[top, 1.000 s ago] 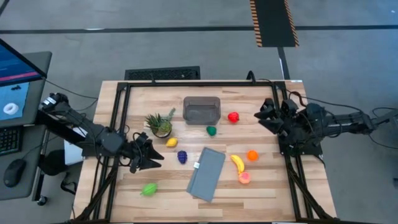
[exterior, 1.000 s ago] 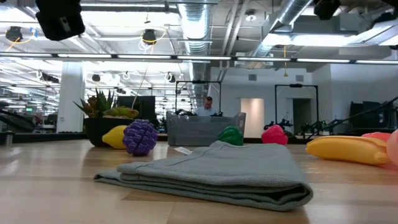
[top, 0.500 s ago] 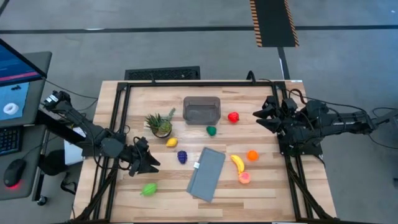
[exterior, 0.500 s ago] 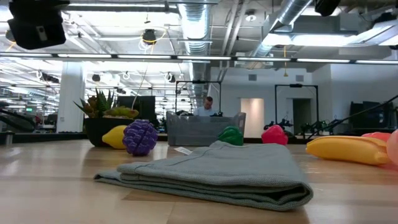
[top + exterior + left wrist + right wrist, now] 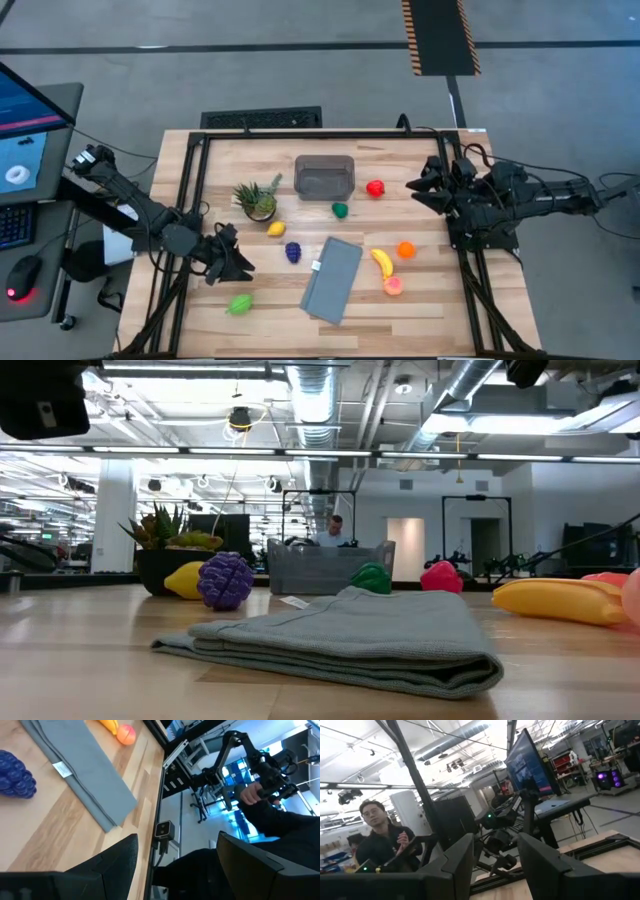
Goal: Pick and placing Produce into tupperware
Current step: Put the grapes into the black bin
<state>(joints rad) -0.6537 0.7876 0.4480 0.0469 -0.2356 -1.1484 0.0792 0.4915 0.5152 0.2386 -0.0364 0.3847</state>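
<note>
The smoky tupperware (image 5: pixel 324 177) stands at the table's far middle. Produce lies loose on the wood: red (image 5: pixel 375 188), dark green (image 5: pixel 340 210), yellow (image 5: pixel 276 229), purple (image 5: pixel 293 252), light green (image 5: pixel 239 304), a banana (image 5: pixel 382 262), orange (image 5: pixel 405 250) and pink (image 5: pixel 393 286). My left gripper (image 5: pixel 238 266) hovers open at the near left, between the purple and light green pieces, with nothing between its fingers (image 5: pixel 120 860). My right gripper (image 5: pixel 414 185) is part open, empty and raised at the right edge, right of the red piece.
A folded grey cloth (image 5: pixel 333 279) lies near the middle, close to the purple piece (image 5: pixel 15 780). A spiky potted plant (image 5: pixel 257 199) stands left of the tupperware. Black frame rails (image 5: pixel 190 200) run along the table's sides. A person (image 5: pixel 382 840) shows beyond the table.
My left gripper has swung a little toward the table's near-left, toward the light green piece, and rolled about its own line; in the low view it has slid out toward the upper left. My right gripper has tipped slightly upward. No produce has moved.
</note>
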